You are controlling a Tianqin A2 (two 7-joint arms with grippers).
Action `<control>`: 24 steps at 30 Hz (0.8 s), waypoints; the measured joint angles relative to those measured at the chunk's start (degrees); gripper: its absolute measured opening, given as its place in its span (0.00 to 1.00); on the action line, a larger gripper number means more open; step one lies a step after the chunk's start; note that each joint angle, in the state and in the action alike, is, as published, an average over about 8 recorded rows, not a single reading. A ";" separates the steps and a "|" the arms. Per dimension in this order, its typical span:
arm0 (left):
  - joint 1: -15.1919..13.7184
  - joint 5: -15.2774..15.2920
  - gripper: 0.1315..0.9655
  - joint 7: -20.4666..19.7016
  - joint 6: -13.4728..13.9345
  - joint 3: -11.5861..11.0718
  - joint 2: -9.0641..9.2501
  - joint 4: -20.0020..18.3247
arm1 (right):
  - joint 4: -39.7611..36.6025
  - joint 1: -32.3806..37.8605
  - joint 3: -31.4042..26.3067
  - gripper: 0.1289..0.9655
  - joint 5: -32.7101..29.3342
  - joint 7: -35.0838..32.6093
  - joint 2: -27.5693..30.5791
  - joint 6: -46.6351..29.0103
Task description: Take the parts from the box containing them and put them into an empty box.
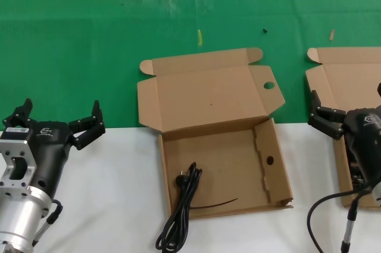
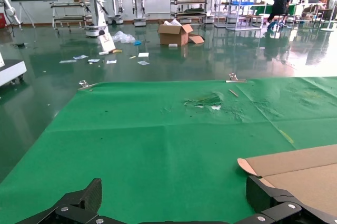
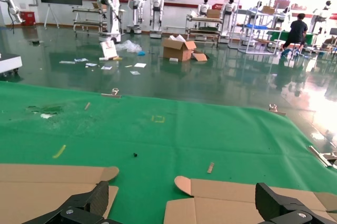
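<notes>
One bundle of black power cord (image 1: 181,205) lies with its plug end inside the empty box (image 1: 271,190). Its loops hang over the front wall onto the white table. This box stands open in the middle, with a round hole in its lid flap and one in its side wall. The box containing the parts (image 1: 351,80) is cut off at the right edge. My right gripper (image 1: 348,101) hangs open over it and hides its inside. The right wrist view shows the right gripper (image 3: 184,203) open above both lids. My left gripper (image 1: 59,116) stands open and holds nothing at the left, beside the empty box's lid (image 2: 300,166).
A thin black strip (image 1: 217,204) lies on the empty box's floor. The white table (image 1: 119,181) borders a green mat (image 1: 190,15) behind the boxes. The right arm's cable (image 1: 318,211) loops over the table at the lower right.
</notes>
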 joint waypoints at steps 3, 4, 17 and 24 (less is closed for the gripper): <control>0.00 0.00 1.00 0.00 0.00 0.00 0.00 0.00 | 0.00 0.00 0.00 1.00 0.00 0.00 0.00 0.00; 0.00 0.00 1.00 0.00 0.00 0.00 0.00 0.00 | 0.00 0.00 0.00 1.00 0.00 0.00 0.00 0.00; 0.00 0.00 1.00 0.00 0.00 0.00 0.00 0.00 | 0.00 0.00 0.00 1.00 0.00 0.00 0.00 0.00; 0.00 0.00 1.00 0.00 0.00 0.00 0.00 0.00 | 0.00 0.00 0.00 1.00 0.00 0.00 0.00 0.00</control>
